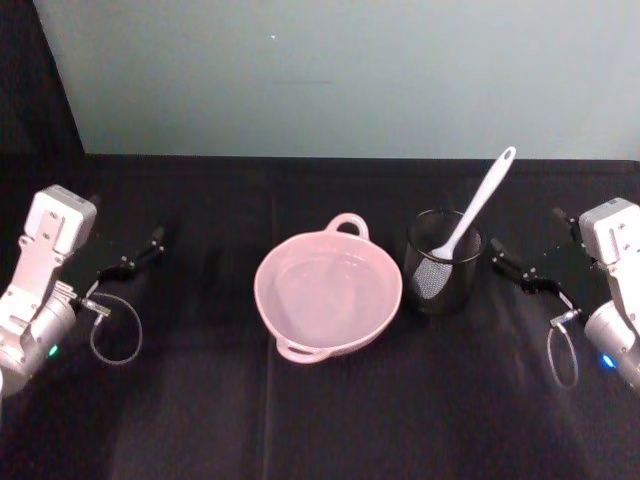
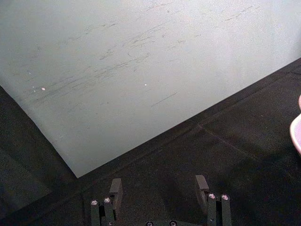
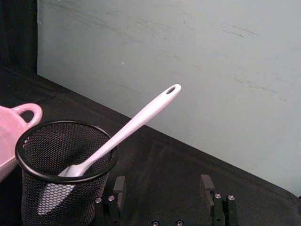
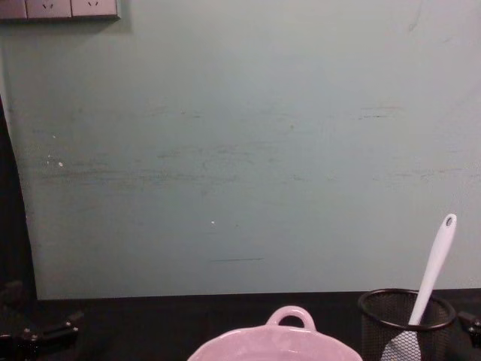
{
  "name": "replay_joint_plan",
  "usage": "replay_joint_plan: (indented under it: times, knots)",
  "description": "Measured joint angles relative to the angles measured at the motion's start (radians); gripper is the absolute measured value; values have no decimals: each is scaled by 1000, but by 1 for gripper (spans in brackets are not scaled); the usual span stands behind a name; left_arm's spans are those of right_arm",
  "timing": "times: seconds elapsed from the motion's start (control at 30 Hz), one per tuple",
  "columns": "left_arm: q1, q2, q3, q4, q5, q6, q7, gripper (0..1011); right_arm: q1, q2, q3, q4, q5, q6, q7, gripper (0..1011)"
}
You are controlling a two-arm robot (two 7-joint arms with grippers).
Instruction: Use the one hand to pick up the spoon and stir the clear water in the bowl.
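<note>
A black cloth covers the worktop (image 1: 200,400), which runs back to a pale grey-green wall (image 1: 350,70) marked with faint scuffs. In the chest view a row of sockets (image 4: 60,7) sits high on that wall at the left, and a dark strip borders the wall's left edge.

The pink bowl (image 1: 262,275) stands near the middle of the worktop, with one loop handle toward the wall and one toward the robot. Just beside it on the robot's right stands a black mesh cup (image 1: 445,295). The white spoon (image 1: 470,215) stands in that cup with its head down. Its handle leans against the rim and slants up and away from the bowl, well above the cup.

The left tool (image 2: 159,188) hovers low over the cloth far to the left of the bowl, its fingers spread and holding nothing. The right tool (image 3: 162,186) hovers just beyond the cup on the right. Its fingers are likewise spread apart and clear of the spoon.
</note>
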Motion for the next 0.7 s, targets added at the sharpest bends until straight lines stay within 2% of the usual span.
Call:
replay_joint_plan:
  times: [0.7]
  knots:
    - [0,0,0,0,0,0,0,1011,0,0,0,0,0,0,0,1002]
